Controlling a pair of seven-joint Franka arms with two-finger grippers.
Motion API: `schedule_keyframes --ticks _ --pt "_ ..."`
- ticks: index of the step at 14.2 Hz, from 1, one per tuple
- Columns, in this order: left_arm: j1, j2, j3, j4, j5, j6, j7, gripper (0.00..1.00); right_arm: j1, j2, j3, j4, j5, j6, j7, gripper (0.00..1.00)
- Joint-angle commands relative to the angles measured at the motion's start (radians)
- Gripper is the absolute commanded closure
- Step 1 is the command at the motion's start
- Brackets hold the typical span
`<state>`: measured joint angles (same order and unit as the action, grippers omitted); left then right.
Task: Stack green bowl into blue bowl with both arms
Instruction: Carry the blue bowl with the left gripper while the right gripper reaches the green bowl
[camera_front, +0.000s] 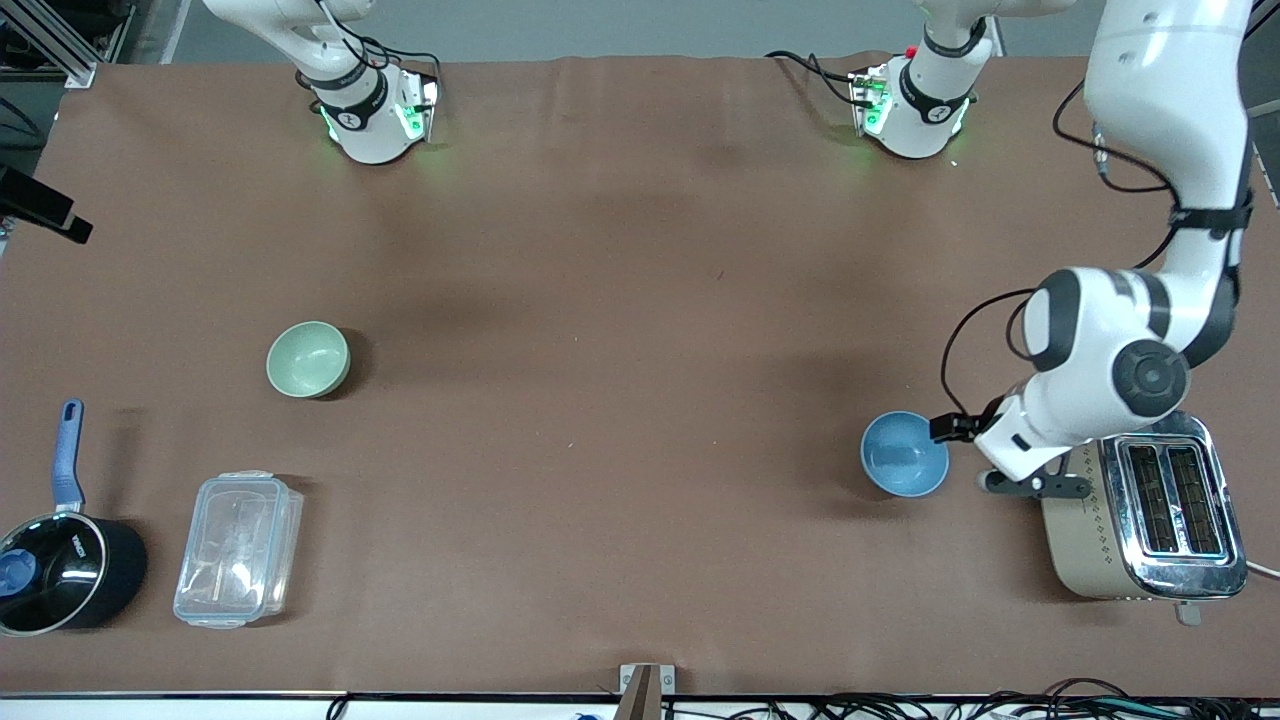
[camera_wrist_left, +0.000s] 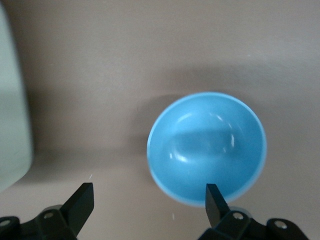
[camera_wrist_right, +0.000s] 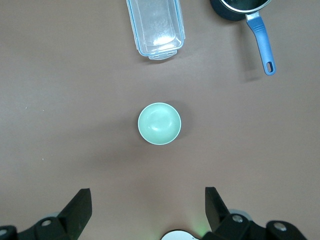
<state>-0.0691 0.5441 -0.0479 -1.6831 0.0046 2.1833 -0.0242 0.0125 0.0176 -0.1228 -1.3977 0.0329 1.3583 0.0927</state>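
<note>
The green bowl (camera_front: 308, 359) stands upright and empty on the brown table toward the right arm's end; it also shows in the right wrist view (camera_wrist_right: 159, 123). The blue bowl (camera_front: 905, 453) stands upright toward the left arm's end, nearer the front camera. My left gripper (camera_front: 962, 440) is above and to the side of the blue bowl, between it and the toaster, open and empty (camera_wrist_left: 150, 205). One of its fingertips (camera_wrist_left: 214, 197) overlaps the blue bowl's (camera_wrist_left: 206, 147) rim in the left wrist view. My right gripper (camera_wrist_right: 148, 207) is open and empty, high over the table, at the left edge of the front view.
A silver and beige toaster (camera_front: 1150, 510) stands close beside the left gripper. A clear plastic container (camera_front: 238, 548) and a black saucepan with a blue handle (camera_front: 60, 570) sit near the front edge at the right arm's end. The arm bases (camera_front: 370, 115) stand along the back.
</note>
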Motion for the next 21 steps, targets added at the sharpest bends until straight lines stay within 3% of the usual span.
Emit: schedule_keyframes --ticks 1,4,5,7,8,9,12,15,17,21 --pt "-0.002 0.058 0.0 0.017 -0.005 0.048 -0.013 0.2 0.0 0.002 0.0 0.009 -0.001 -0.008 -0.007 0.0" --pt "-0.002 0.094 0.0 0.019 -0.005 0.062 -0.013 0.4 0.0 0.002 0.0 0.009 0.001 -0.01 -0.007 0.0" --pt "-0.005 0.097 0.0 0.017 -0.005 0.062 -0.013 0.5 0.0 0.002 0.0 0.009 -0.001 -0.01 -0.008 0.0" --pt "-0.005 0.109 -0.001 0.02 -0.005 0.062 -0.013 0.8 0.0 0.002 -0.001 0.009 -0.001 -0.011 -0.008 0.0" --pt "-0.005 0.114 -0.003 0.022 -0.006 0.062 -0.013 0.91 0.0 0.002 -0.001 0.006 -0.001 -0.014 -0.008 0.0" --pt "-0.006 0.114 -0.003 0.025 -0.006 0.062 -0.013 0.96 0.0 0.002 -0.001 -0.013 -0.001 -0.013 -0.01 0.0" --pt "-0.005 0.097 -0.052 0.039 -0.037 0.058 -0.035 1.0 -0.002 -0.004 -0.004 -0.209 -0.005 0.115 -0.013 0.0" --pt "-0.031 0.08 -0.168 0.092 -0.04 0.015 -0.202 1.0 -0.008 -0.019 -0.008 -0.451 -0.018 0.334 -0.03 0.0" --pt "-0.11 0.088 -0.21 0.12 -0.029 0.013 -0.383 1.0 -0.008 -0.019 -0.018 -0.625 -0.028 0.543 -0.042 0.0" --pt "-0.313 0.158 -0.208 0.198 -0.037 0.021 -0.643 1.0 -0.017 -0.005 -0.063 -0.952 -0.044 0.982 -0.136 0.0"
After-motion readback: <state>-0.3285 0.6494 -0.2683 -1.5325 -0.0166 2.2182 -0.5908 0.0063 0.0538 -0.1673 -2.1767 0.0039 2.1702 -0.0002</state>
